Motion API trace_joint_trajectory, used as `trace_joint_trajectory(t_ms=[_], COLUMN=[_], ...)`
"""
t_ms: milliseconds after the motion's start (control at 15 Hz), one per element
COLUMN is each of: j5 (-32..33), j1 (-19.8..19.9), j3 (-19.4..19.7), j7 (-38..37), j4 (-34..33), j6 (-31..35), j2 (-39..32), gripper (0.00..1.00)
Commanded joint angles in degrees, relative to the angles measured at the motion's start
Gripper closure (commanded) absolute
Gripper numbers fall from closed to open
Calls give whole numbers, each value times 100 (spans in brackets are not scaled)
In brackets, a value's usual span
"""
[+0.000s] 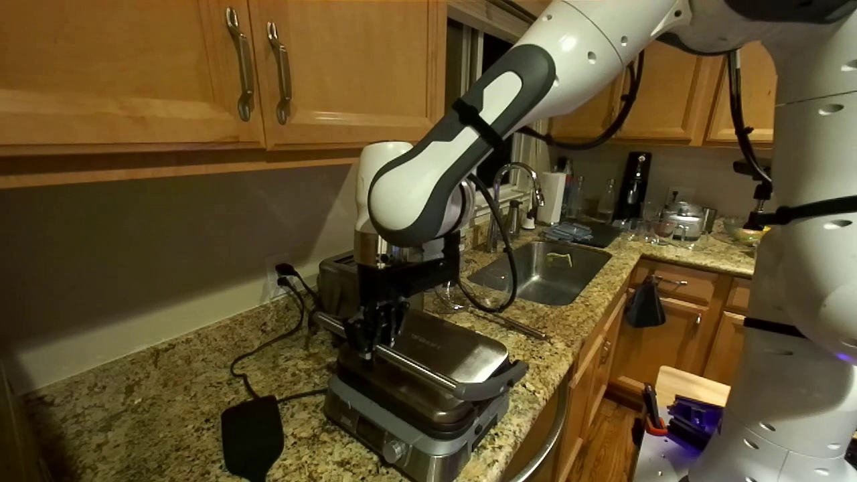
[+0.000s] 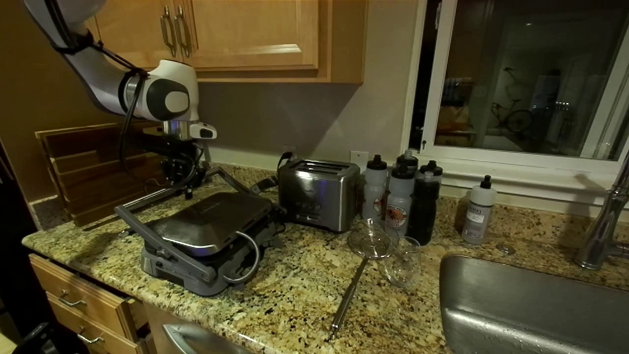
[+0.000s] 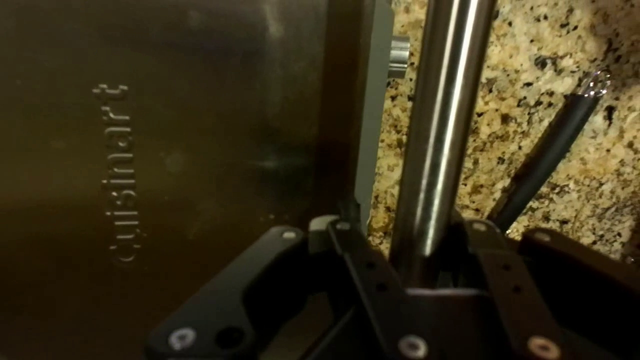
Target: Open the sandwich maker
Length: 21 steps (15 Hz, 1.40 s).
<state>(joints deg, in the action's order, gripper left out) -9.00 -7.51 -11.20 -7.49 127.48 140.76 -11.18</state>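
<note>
My black two-fingered gripper (image 3: 395,227), moderately spread, straddles the round steel handle bar (image 3: 442,120) without clamping it; the low stainless-steel clamshell sandwich maker (image 2: 211,221) is closed.

In an exterior view the camera looks down along the counter (image 1: 154,408), sandwich maker (image 1: 425,395) near, sink (image 1: 556,284) beyond. In an exterior view the camera faces wall (image 2: 270,113) and window (image 2: 521,88), angled down, sink at lower right. Both share sandwich maker, toaster (image 2: 319,194), arm (image 2: 103,81), sink. Wrist view: close, pointing down at lid (image 3: 200,165) and handle bar (image 3: 442,125).
</note>
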Motion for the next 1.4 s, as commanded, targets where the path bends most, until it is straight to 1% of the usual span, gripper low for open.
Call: trace_joint_trajectory(t_ms=[0,67,133,267,800,867,1000,1333], j5=[-224,-92,-98,-103,-106,-106,-62,59], j1=[-34,-71,-71,-70,-70,-70,-63,39], j3=[-15,35,30,28,27,27,43,138], j7=[366,151,194,215,215,215,226,378], j4=[84,-9,-9,-10,-10,-10,-18,338], j6=[158,16,18,24,28,28,-21,-204], j2=[67,5,1,-14,-17,-17,2,659], gripper=[93,74,81,90,90,97,97,97])
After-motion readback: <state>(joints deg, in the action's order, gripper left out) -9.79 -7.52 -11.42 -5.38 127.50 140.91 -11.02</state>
